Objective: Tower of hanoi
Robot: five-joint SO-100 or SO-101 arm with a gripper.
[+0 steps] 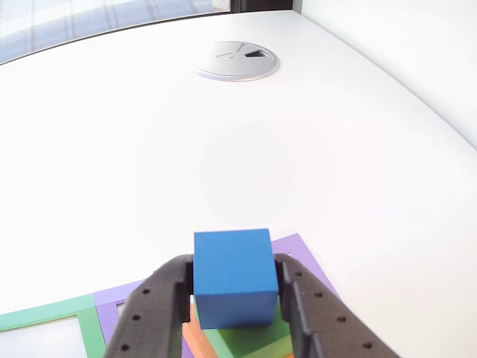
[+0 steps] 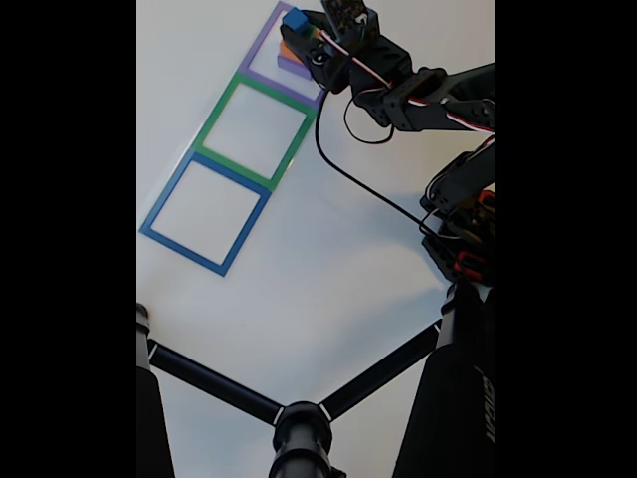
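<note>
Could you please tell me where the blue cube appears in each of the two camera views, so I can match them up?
Other view: the blue cube sits bottom centre, between the gripper fingers, above coloured blocks.
Fixed view: the blue cube is at the top, just left of centre, at the arm's tip.
Shared landmark: the purple frame under the cube.

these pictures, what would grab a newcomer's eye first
The blue cube stands out first, gripped between the fingers of the black pincer at the bottom of the other view, above green and orange blocks. In the fixed view, three square frames lie in a diagonal row on the white table: purple frame at the top under the pincer, green frame in the middle, blue frame lowest.
</note>
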